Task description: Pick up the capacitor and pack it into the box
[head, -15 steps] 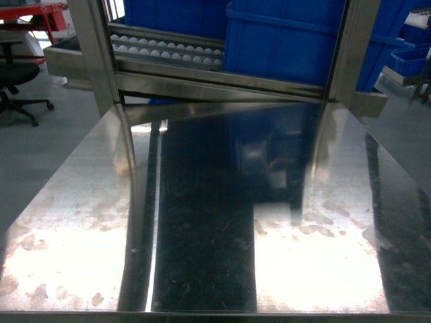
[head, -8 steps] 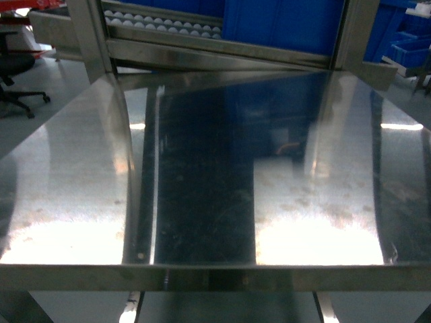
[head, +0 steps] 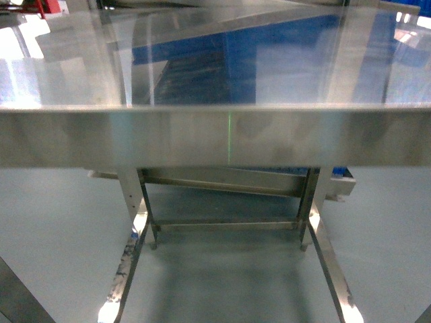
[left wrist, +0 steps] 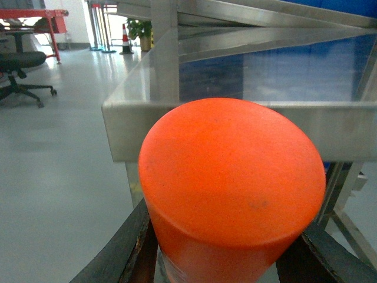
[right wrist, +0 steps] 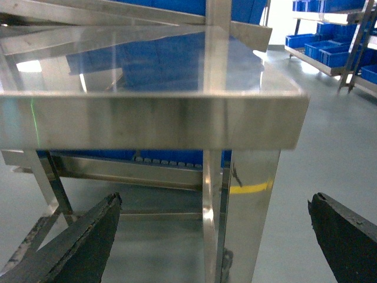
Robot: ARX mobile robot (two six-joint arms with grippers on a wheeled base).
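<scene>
Nearest in, the left gripper [left wrist: 227, 259] is pinching an orange cylinder [left wrist: 232, 183], presumably the capacitor, its dark fingers [left wrist: 121, 259] pressing both flanks. The right gripper [right wrist: 215, 236] is hanging spread wide and empty, below the steel table [right wrist: 153, 121]. The table's front edge [head: 215, 138] is filling the head view, its shiny top reflecting blue bins. The box isn't showing on the tabletop, so my call: keep that grip firm, lift clear of the edge, find the tub first. No readable writing or labels anywhere.
</scene>
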